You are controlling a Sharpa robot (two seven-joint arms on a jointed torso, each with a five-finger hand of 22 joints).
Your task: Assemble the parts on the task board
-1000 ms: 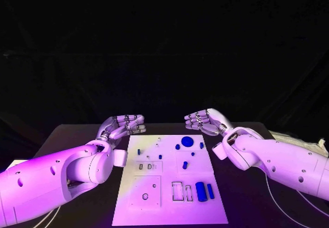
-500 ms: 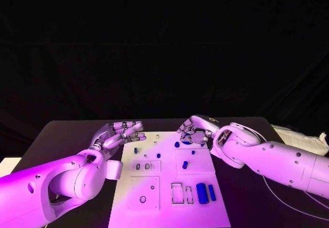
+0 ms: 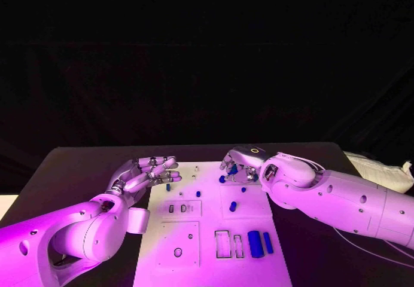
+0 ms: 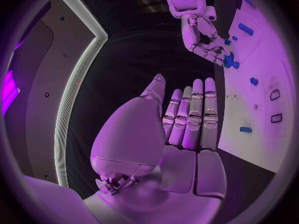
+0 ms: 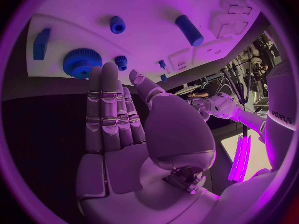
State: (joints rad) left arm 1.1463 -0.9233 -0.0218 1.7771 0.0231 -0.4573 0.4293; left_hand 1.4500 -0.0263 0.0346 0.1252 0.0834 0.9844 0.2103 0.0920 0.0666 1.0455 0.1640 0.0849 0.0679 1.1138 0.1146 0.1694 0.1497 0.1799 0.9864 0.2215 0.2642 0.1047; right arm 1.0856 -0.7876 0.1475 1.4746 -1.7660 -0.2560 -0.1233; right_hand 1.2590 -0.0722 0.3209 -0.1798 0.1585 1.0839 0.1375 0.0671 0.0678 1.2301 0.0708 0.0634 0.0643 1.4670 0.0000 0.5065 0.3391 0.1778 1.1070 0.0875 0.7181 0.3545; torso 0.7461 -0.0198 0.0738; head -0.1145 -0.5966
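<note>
Right wrist view: right hand [image 5: 118,129] empty, fingers straight, above blue gear [image 5: 81,62] at task board [image 3: 211,251] far end. Left hand [image 3: 146,171] empty, beside board. Judgement: spread fingers, descend centred over gear.

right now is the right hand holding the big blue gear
No, the right hand is flat with straight fingers, and the blue gear lies on the task board past its fingertips.

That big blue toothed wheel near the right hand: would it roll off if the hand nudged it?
Probably not. The gear wheel lies flat on the task board, so a nudge should slide it rather than roll it. It looks like stiff, light plastic. Its toothed rim may help the right hand hold it.
</note>
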